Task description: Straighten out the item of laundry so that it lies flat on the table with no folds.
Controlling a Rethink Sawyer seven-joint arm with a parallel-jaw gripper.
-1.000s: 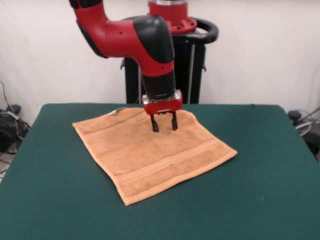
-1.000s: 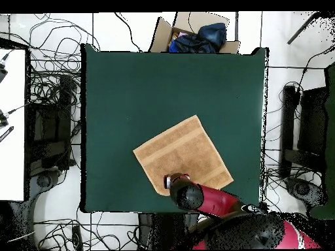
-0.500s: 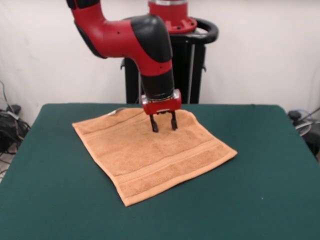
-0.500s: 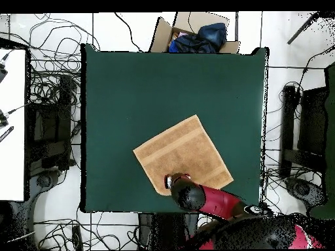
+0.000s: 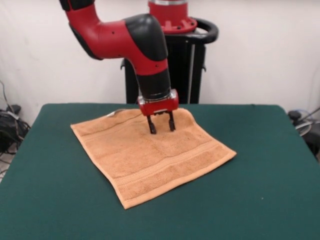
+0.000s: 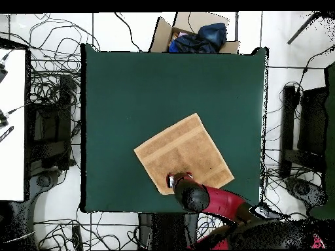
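Orange-tan terry towel (image 5: pixel 150 155) lies spread nearly flat, askew on the green table (image 5: pixel 260 165), while the gripper (image 5: pixel 160 126), fingers apart, stands at its far edge, likely to smooth it.

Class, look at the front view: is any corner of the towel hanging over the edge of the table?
No. All of the towel lies on the table, with green top showing around it.

Green table (image 5: pixel 270 175) carries one item only: orange-tan towel (image 5: pixel 150 157), laid flat and turned diamond-wise to the table edges, on the pedestal half. Border bands are seen across it; a small white tag (image 5: pixel 119 111) sits at its far edge.
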